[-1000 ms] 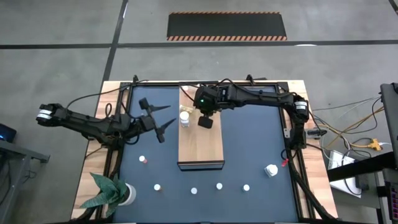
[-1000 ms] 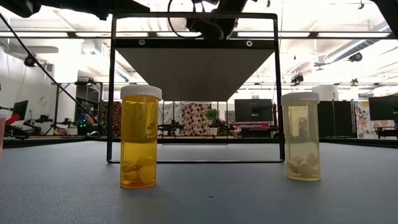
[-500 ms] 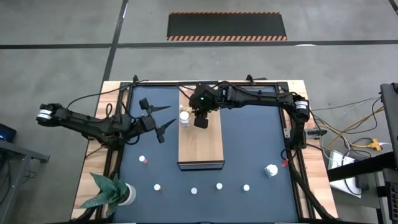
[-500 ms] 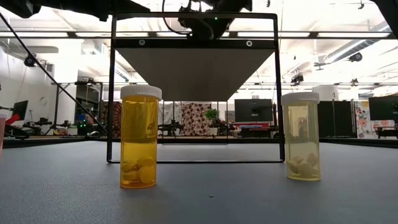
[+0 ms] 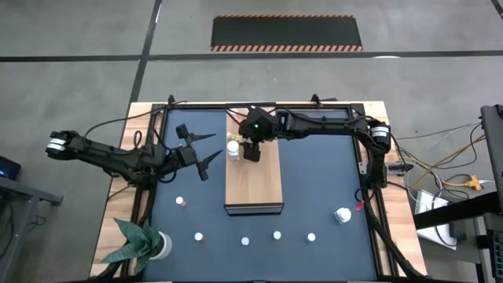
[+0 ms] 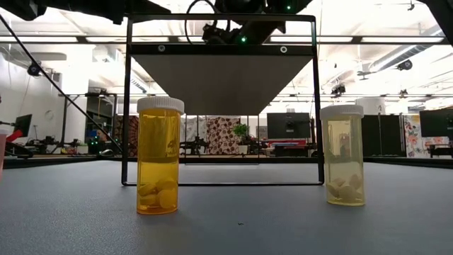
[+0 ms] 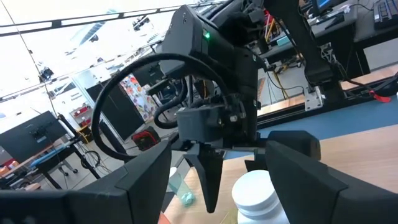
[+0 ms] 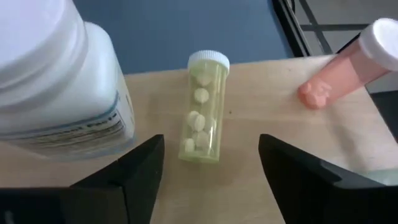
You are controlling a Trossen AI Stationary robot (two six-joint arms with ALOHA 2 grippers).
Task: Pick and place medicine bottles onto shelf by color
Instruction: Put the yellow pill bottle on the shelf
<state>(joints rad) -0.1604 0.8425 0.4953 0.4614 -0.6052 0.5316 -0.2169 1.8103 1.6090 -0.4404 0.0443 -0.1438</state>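
The right gripper (image 5: 252, 152) hovers over the far end of the shelf (image 5: 254, 185) with its fingers (image 8: 142, 176) spread and nothing between them. Directly ahead of them a pale yellow-green bottle (image 8: 203, 107) lies on its side on the board. A large white bottle (image 8: 59, 87) stands just beside the gripper, and a pink bottle (image 8: 348, 63) lies on its other side. The left gripper (image 5: 211, 160), fingers apart, waits beside the shelf.
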